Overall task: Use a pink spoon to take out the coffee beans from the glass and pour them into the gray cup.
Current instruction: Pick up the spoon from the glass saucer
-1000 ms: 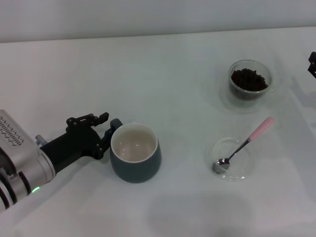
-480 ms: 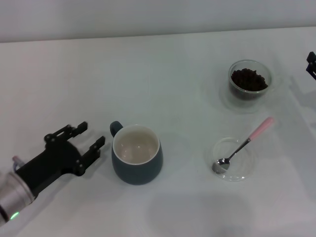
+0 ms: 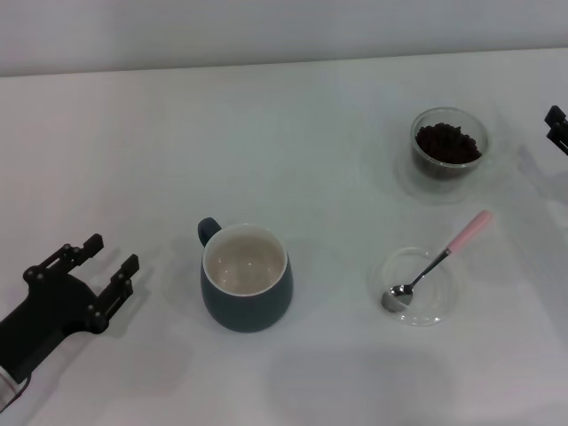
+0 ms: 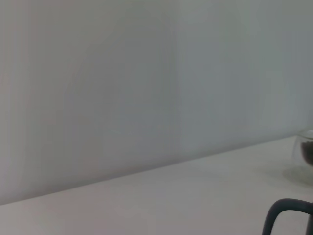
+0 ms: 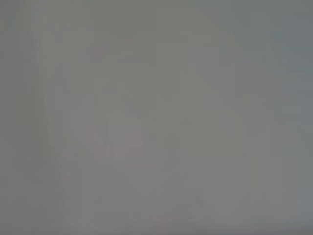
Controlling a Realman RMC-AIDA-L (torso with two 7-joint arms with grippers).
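1. My left gripper (image 3: 100, 264) hovers with fingers apart, empty, the cup (image 3: 246, 277) well off to its right.
2. The spoon (image 3: 438, 261) lies in a saucer (image 3: 444, 306) farther right, the glass (image 3: 449, 144) of beans (image 3: 447, 143) beyond it.
3. My right gripper (image 3: 557, 129) sits just right of the glass; I cannot tell its finger state.

Pink spoon (image 3: 441, 259) in saucer; beans (image 3: 449, 143) in glass (image 3: 450, 169); gray cup (image 3: 246, 278) empty, upright.

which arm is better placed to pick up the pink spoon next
Right, probably. The pink spoon lies on the robot's right, nearer the right claw at that edge; the open left claw sits left of the gray cup.
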